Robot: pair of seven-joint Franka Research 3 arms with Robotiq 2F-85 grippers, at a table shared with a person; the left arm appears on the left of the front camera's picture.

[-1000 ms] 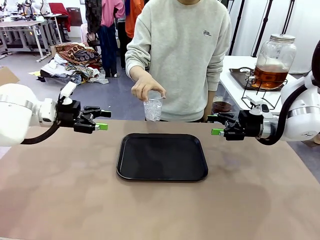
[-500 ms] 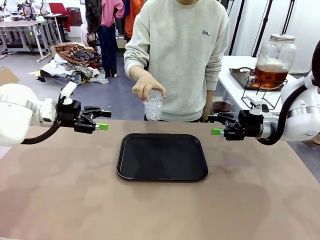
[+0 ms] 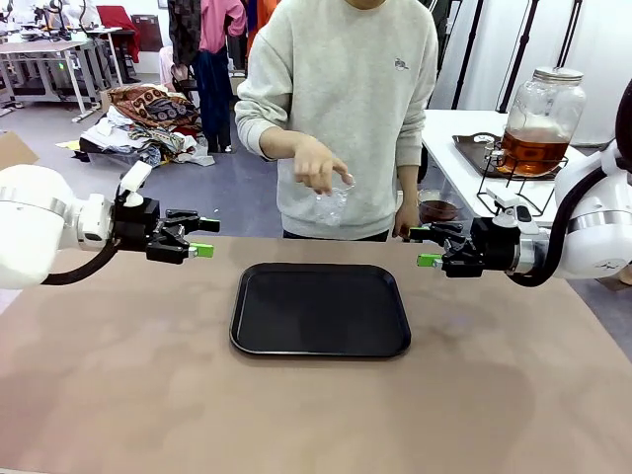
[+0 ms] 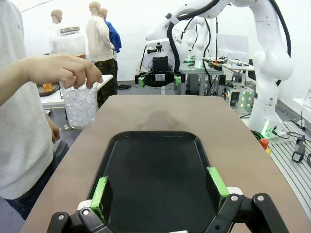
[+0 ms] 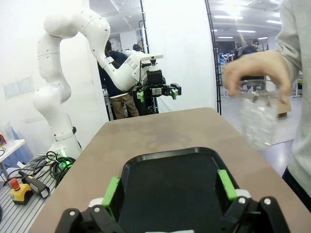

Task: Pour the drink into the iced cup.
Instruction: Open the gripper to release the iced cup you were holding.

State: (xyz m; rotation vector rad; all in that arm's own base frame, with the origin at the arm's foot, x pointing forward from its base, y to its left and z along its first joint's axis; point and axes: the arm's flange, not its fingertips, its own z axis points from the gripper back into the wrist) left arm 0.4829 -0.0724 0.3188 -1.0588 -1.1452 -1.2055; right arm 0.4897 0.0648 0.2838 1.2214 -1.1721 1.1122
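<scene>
1. Left gripper [image 3: 202,237] hangs over the table's left side, pointing inward, green pads [image 4: 99,192] wide apart, nothing between them. You've got no load here.
2. Tray [image 3: 259,336] is black and sits flat mid-table with nothing in it, between the two grippers and clear of both.
3. What changed: the person's hand [image 3: 318,164] has swung the iced cup [image 3: 330,205] to picture right and tipped it. A second ago it hung upright, lower and further left, just past the tray's far edge. Now it's higher, in front of the sweatshirt, held from above by the rim. Both arms haven't budged.
4. Read: the cup looks headed toward the dispenser side, so the person is likely doing the fill. Your arms just wait; don't reach in.
5. Cup contents: clear ice, packed most of the way up as the left wrist view shows it [image 4: 80,107]. No liquid visible.
6. Right gripper [image 3: 427,247] hangs over the table's right edge, pointing inward, fingers spread, empty.
7. Small bowl [image 3: 437,209] with dark fill sits behind the right gripper. Not the drink.
8. The drink [image 3: 533,150] is amber-brown, filling roughly the lower third of the glass dispenser jar [image 3: 542,107], metal lid on, up on a wire stand on the side table, far right, well apart from the cup.
</scene>
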